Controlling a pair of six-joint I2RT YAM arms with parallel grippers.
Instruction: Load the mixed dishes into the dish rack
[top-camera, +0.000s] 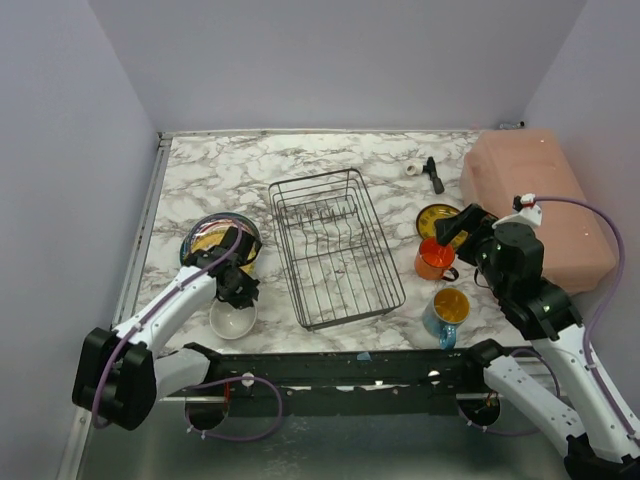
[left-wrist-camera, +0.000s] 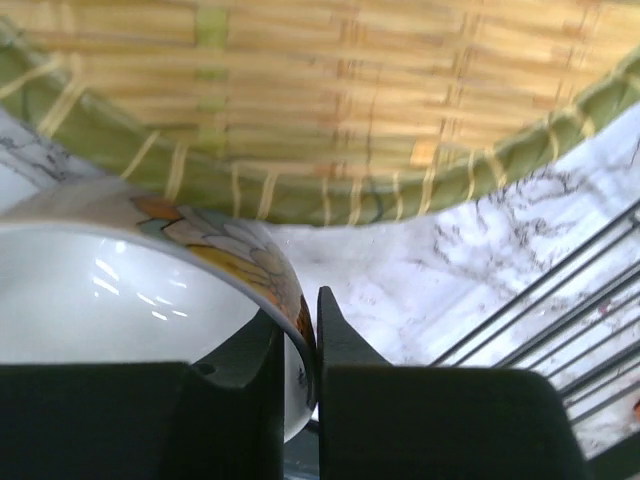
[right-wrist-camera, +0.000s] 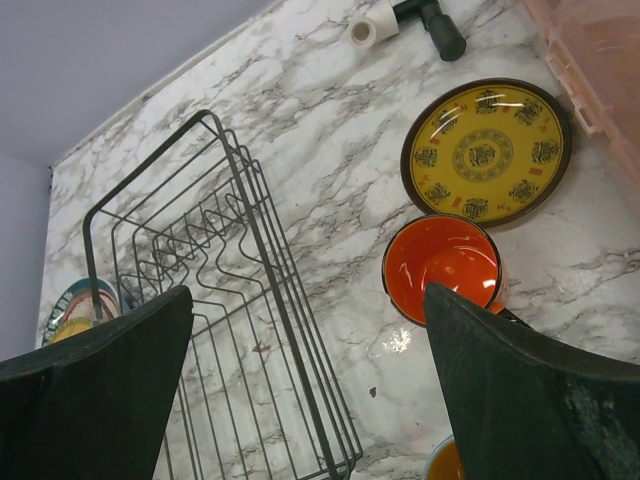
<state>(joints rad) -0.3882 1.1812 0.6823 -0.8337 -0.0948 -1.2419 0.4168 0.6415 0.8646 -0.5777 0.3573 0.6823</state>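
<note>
The white bowl (top-camera: 232, 320) with a flower pattern outside (left-wrist-camera: 120, 290) sits at the front left. My left gripper (top-camera: 239, 290) (left-wrist-camera: 305, 340) is shut on its right rim, one finger inside and one outside. Behind it lies the stack of larger plates (top-camera: 213, 240), the top one woven with a green rim (left-wrist-camera: 330, 120). The black wire dish rack (top-camera: 335, 250) (right-wrist-camera: 230, 320) (left-wrist-camera: 560, 320) stands empty in the middle. My right gripper (top-camera: 455, 228) (right-wrist-camera: 308, 295) is open and empty above the orange mug (top-camera: 435, 260) (right-wrist-camera: 440, 265). The small yellow plate (top-camera: 437, 218) (right-wrist-camera: 487, 150) and the blue mug (top-camera: 447, 312) (right-wrist-camera: 445, 465) are nearby.
The large pink box (top-camera: 540, 205) (right-wrist-camera: 600, 50) fills the right side. A small black tool (top-camera: 433, 175) (right-wrist-camera: 435, 20) and a small white piece (top-camera: 412, 168) lie at the back right. Walls close in the table on the left, back and right.
</note>
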